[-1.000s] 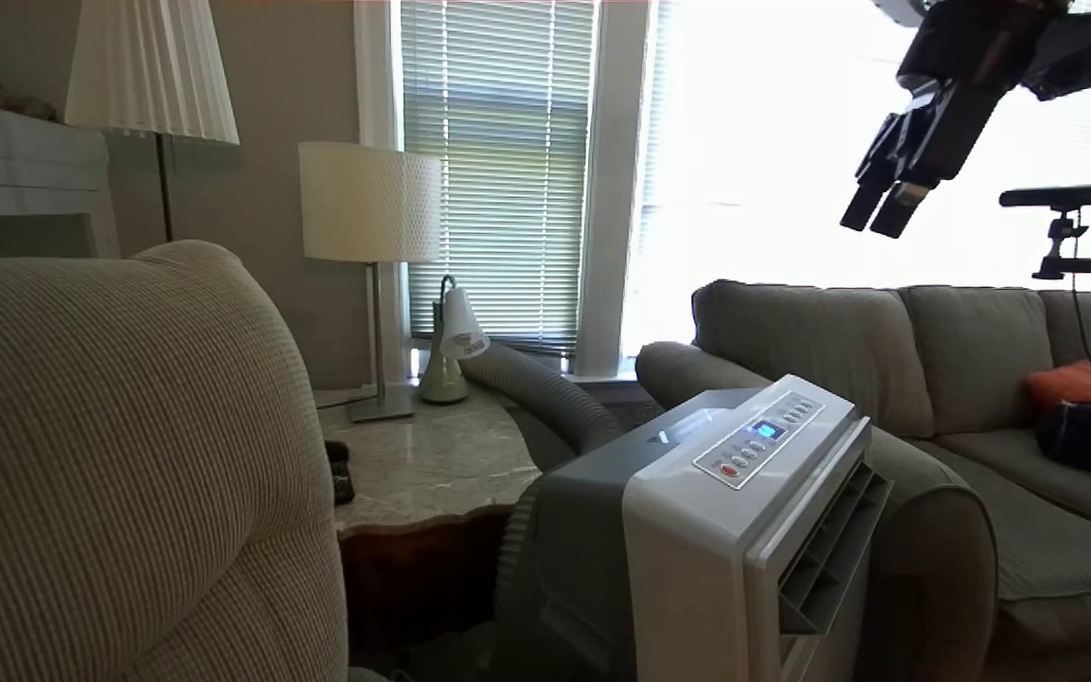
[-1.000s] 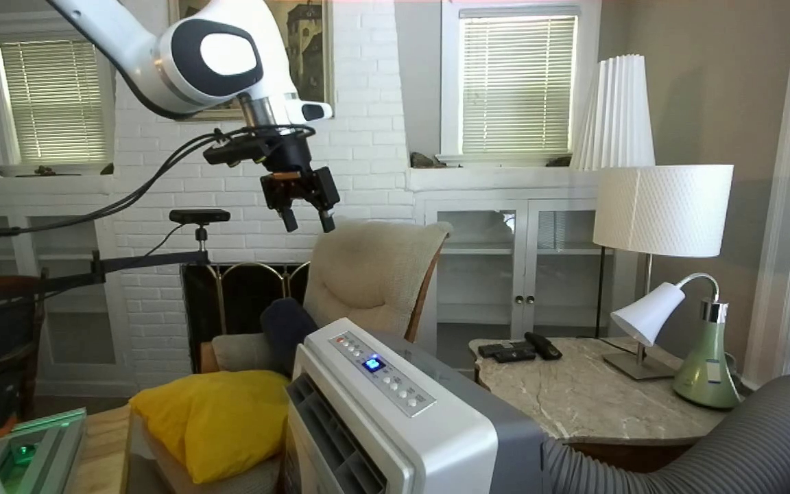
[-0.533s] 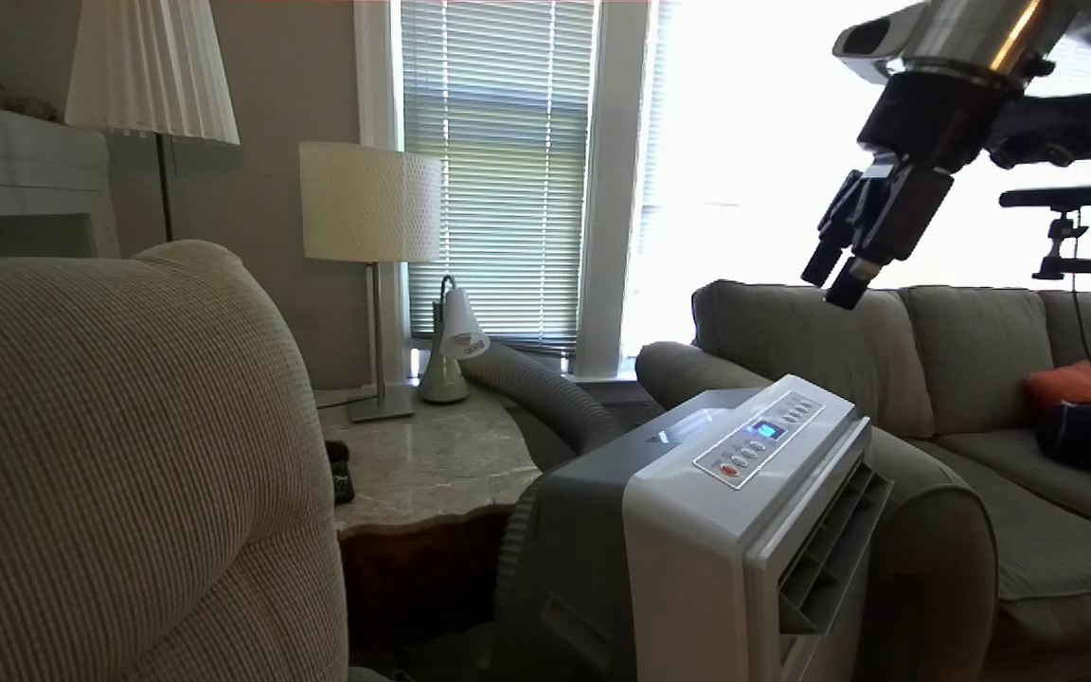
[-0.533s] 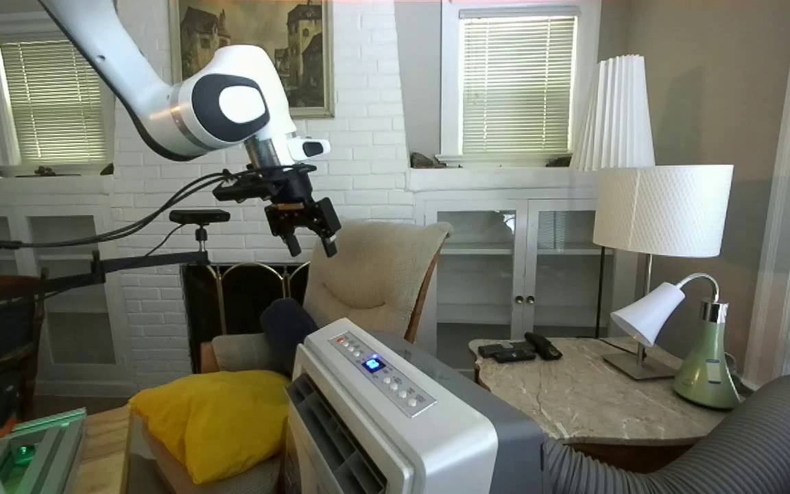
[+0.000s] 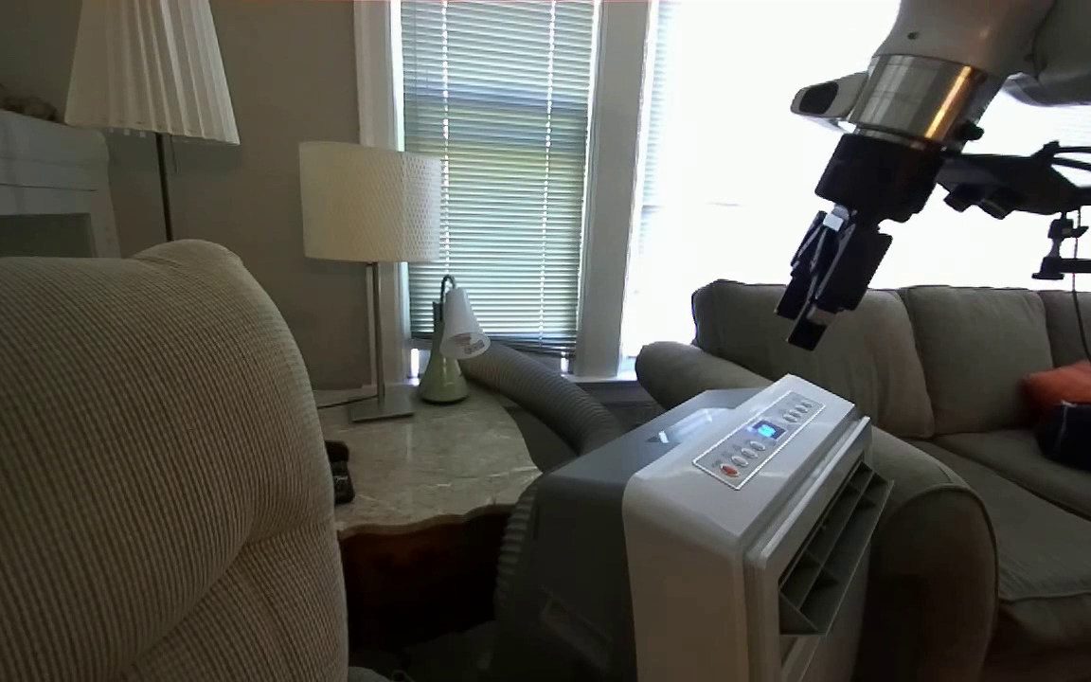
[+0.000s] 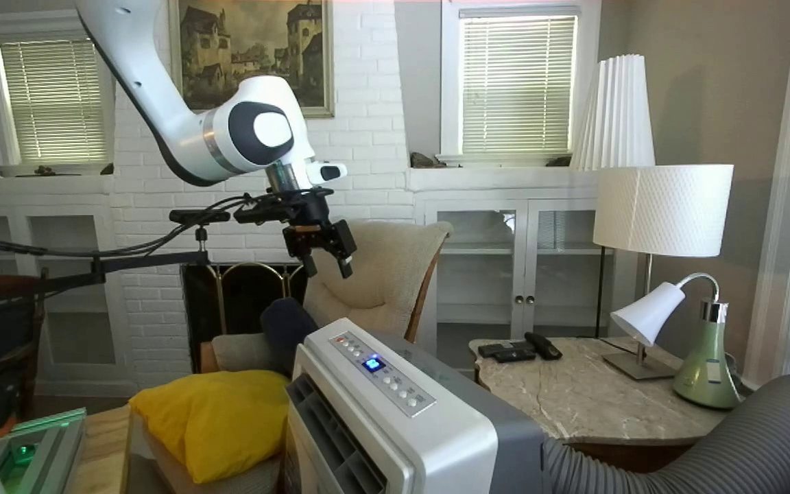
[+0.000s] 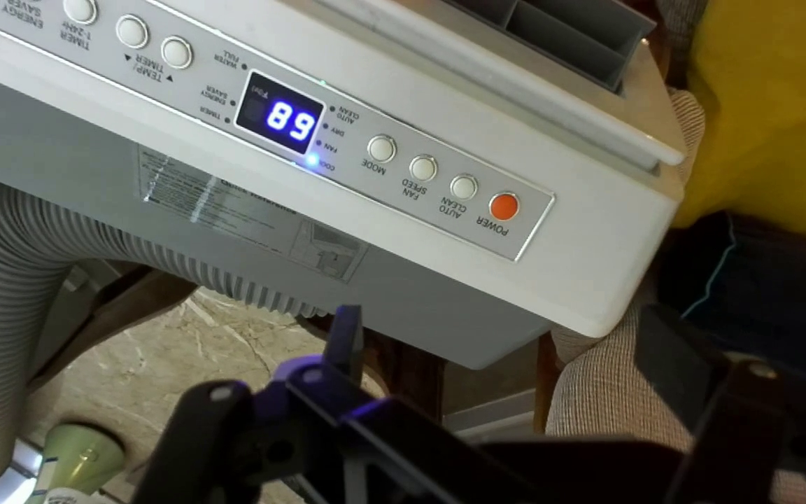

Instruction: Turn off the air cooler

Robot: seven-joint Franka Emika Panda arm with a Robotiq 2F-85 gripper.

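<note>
The air cooler (image 6: 436,429) stands beside the desk (image 6: 573,387), its display (image 7: 279,113) lit, so it appears to be on. The jaws have moved down, clear of it, spread wide, holding nothing. The switching-off is not yet done: reaching the orange power button (image 7: 504,206) and pressing it seem left.

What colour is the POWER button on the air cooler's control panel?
The POWER button is orange; it shows best in the wrist view.

The air cooler (image 6: 422,418) is white and grey, with an orange power button (image 7: 504,206) and blue digits (image 7: 279,115) on its dark display (image 7: 255,108). The gripper (image 6: 328,269) is black, the cushion (image 6: 213,422) plain yellow, the armchair (image 5: 129,455) beige with fine stripes
</note>
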